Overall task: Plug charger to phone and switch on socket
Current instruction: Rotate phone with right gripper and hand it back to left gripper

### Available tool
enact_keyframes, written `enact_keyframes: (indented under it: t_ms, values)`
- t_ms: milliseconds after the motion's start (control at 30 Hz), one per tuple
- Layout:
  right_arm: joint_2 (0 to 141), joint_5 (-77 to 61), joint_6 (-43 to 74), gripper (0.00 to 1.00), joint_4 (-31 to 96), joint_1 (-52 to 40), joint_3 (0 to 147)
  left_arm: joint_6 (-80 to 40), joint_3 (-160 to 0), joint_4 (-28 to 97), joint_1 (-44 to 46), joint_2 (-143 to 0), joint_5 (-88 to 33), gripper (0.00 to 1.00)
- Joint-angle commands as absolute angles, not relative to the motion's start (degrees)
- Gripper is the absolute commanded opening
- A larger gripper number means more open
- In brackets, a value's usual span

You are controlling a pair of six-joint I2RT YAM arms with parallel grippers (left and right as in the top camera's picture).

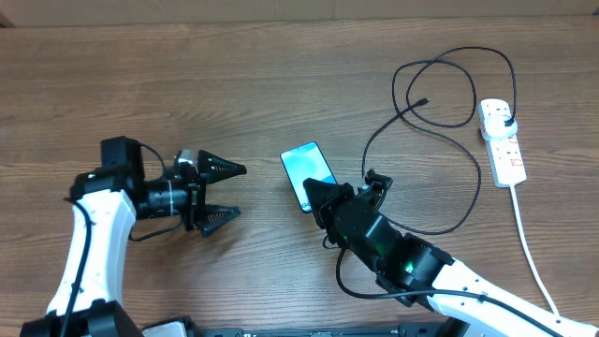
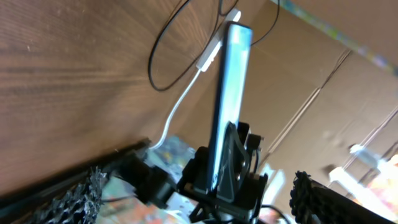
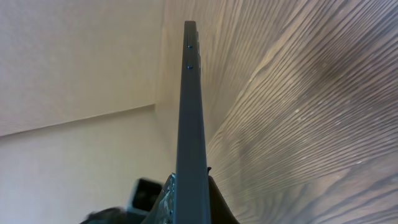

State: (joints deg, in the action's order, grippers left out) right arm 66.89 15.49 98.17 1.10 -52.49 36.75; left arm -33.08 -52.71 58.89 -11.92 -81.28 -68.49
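The phone (image 1: 307,168), with a blue-teal screen, is clamped at its near end by my right gripper (image 1: 323,198) and held above the table. In the right wrist view the phone (image 3: 191,112) shows edge-on between the shut fingers (image 3: 190,202). My left gripper (image 1: 241,191) is open and empty, to the left of the phone with a gap between, its fingers pointing at it. In the left wrist view the phone (image 2: 229,93) stands between the open fingers (image 2: 199,180). The black charger cable (image 1: 440,122) lies in loops at the right, its plug in the white socket strip (image 1: 502,140).
The strip's thick white cord (image 1: 530,245) runs down the right side toward the front edge. The right arm's body (image 1: 412,262) lies across the front middle. Bare wooden table (image 1: 187,84) spreads at the back left.
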Motion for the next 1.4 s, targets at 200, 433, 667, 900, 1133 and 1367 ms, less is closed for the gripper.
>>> enact_keyframes:
  t_ms: [200,433,667,900,1133,1367]
  values:
    - [70.30,10.70,103.77,0.04,-6.07,-52.38,37.95,-56.36,-51.35,43.40,-6.15,-83.15,-69.45,0.91]
    - [74.98,1.87,108.47,0.04,-12.14,-52.38,37.95,-66.41,-51.35,29.56,-0.78,-83.15,-67.35,0.91]
    - [75.61,-2.28,111.26,0.04,-14.52,-52.38,37.95,-67.57,-51.35,26.50,1.32,-83.15,-66.85,0.66]
    - [75.61,-2.98,111.26,0.04,-18.83,-52.38,37.95,-67.55,-51.35,26.52,1.32,-83.15,-66.30,0.49]
    - [75.61,-4.84,113.14,0.04,-18.83,-52.38,37.93,-67.55,-51.35,26.52,1.32,-83.15,-66.02,0.18]
    - [75.61,-5.67,114.21,0.05,-18.81,-52.38,37.95,-67.51,-51.35,26.52,1.32,-83.15,-65.36,0.11]
